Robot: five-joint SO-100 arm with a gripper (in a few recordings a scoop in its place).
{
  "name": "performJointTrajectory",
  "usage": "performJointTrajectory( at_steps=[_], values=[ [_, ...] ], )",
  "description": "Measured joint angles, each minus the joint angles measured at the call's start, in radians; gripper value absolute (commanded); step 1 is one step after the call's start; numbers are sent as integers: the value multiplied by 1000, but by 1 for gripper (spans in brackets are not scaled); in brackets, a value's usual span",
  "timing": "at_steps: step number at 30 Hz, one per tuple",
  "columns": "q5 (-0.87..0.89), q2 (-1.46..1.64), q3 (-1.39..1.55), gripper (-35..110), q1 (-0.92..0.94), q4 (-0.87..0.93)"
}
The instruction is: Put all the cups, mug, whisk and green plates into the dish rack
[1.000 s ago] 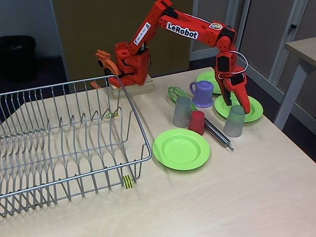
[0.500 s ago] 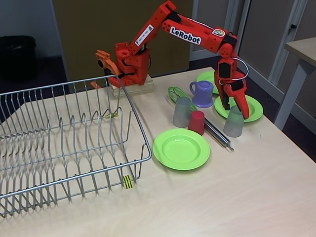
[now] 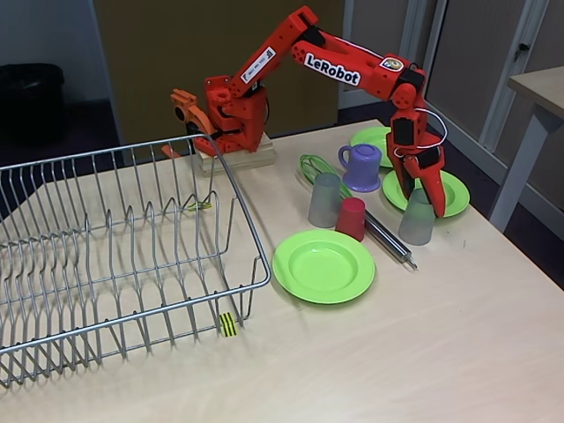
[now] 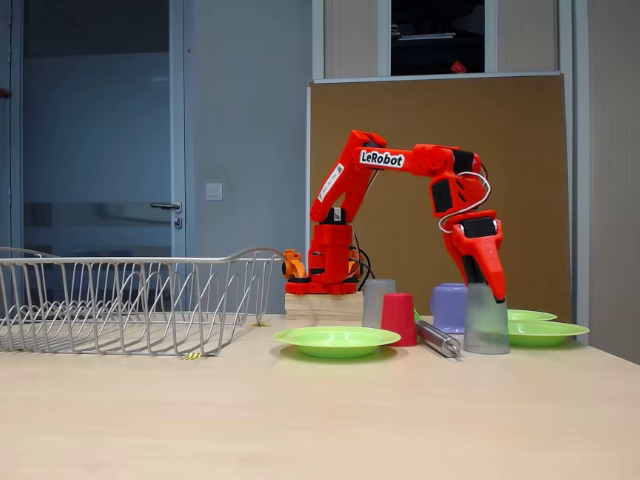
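Fingers (image 3: pixel 425 205) over grey cup (image 3: pixel 417 218)

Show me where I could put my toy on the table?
The bare tabletop in front of the nearest green plate and right of the dish rack is free. It's crowded around the cups, mug and gripper.

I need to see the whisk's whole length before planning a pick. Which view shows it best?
The high-angle fixed view: the whisk shows its green loops and handle, partly behind cups. In the low fixed view, only the handle's end shows clearly.
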Motion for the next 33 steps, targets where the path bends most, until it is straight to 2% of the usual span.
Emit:
performJointTrajectory(
  at_steps=[12, 21, 26, 33],
  values=[
    [-20, -18, -66, 18, 14, 23],
    [-52, -8, -270, 17, 14, 239],
    [-114, 89, -276, 17, 44, 328],
    [-325, 313, -196, 17, 252, 399]
  ],
)
